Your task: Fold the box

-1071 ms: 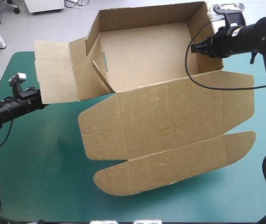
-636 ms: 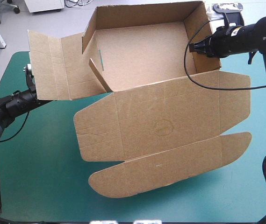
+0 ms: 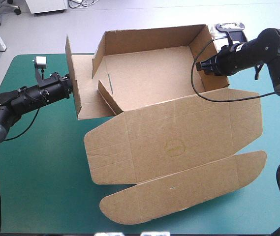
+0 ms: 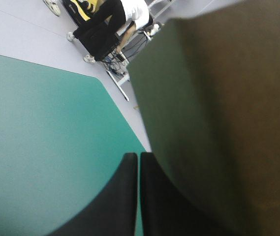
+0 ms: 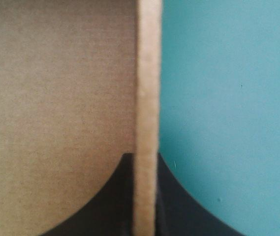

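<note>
My right gripper (image 3: 206,64) is clamped on the right wall (image 3: 203,37) of the box (image 3: 174,132), I judge so that the raised tray cannot slide or turn while the other side is worked. In my right wrist view the pale cut edge of that wall (image 5: 147,73) runs straight up between my fingers (image 5: 110,206), which are all but closed with the board pinched between them, one inside the tray and one outside over the teal-green cover (image 5: 228,98). My left gripper (image 3: 70,83) has its fingers (image 4: 115,206) pressed together into one point, gripping nothing. It sits against the outer face of the left side flap (image 3: 83,91), which stands nearly upright, and I take it to be there as a blunt pusher to tip that flap in toward the tray. In my left wrist view the flap (image 4: 228,123) rises just beside my closed fingers as a dark sheet. I cannot tell there whether it touches them. The box sits with its tray toward the far edge of the table, and its lid lies flat, reaching toward the near edge.
</note>
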Robot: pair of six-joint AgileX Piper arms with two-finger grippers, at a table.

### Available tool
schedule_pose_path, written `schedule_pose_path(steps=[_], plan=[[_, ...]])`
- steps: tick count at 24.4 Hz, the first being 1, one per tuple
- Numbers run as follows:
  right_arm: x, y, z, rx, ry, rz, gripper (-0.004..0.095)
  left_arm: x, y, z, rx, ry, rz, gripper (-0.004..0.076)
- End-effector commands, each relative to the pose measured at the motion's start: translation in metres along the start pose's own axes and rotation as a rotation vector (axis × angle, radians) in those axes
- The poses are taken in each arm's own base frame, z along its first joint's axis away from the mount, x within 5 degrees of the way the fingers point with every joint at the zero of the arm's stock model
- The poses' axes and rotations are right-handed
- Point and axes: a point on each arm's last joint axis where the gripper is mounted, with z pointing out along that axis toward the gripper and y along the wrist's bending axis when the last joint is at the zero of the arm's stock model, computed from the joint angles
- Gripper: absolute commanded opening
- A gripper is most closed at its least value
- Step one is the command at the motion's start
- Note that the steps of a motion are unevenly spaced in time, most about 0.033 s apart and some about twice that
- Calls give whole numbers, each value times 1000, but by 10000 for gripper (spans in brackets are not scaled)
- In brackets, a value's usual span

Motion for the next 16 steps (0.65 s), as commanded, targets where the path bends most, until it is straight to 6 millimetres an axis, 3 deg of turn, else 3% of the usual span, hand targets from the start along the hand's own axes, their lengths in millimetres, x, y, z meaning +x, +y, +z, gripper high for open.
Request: schedule_pose_path(steps=[1, 16], plan=[[-5, 11, -31, -15, -101, -12, -15, -12, -41, 2, 173, -30, 40, 10], [-4, 6, -31, 38, -95, 0, -14, -26, -97, 32, 291, 16, 48, 8]])
